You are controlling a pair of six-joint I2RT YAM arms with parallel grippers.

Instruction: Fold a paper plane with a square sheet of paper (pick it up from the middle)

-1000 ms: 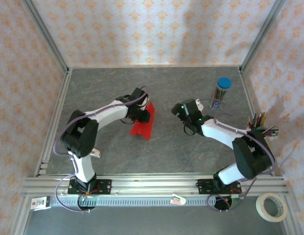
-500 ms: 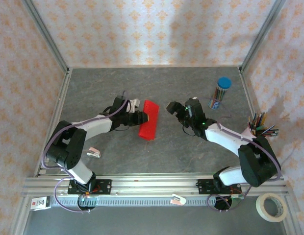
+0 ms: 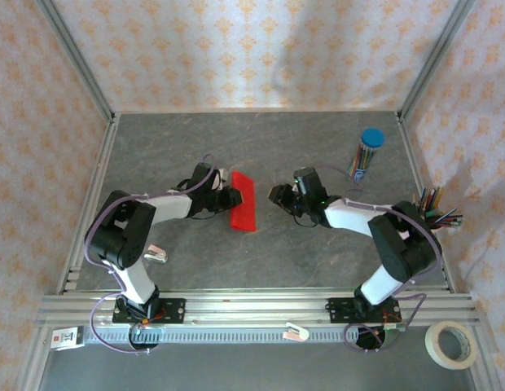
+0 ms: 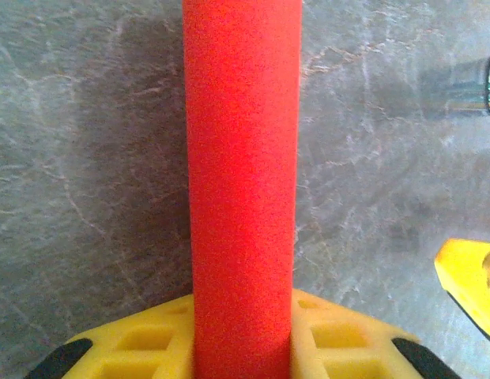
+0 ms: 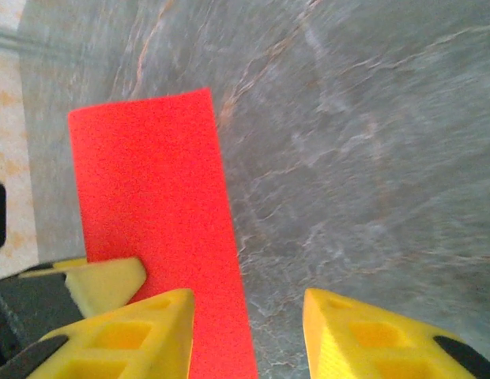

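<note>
Red paper (image 4: pixel 241 158) clamped by left hand (image 4: pixel 243 320), wrist view

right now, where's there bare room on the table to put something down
Bare table runs along the back wall, and a strip lies between the red paper and the front rail. The middle is crowded: the left hand and right hand flank the paper. The pencil tube takes the far right corner.

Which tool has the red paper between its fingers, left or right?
The left tool: the red paper runs between its fingers. The right tool sits apart from it, jaws empty.
</note>
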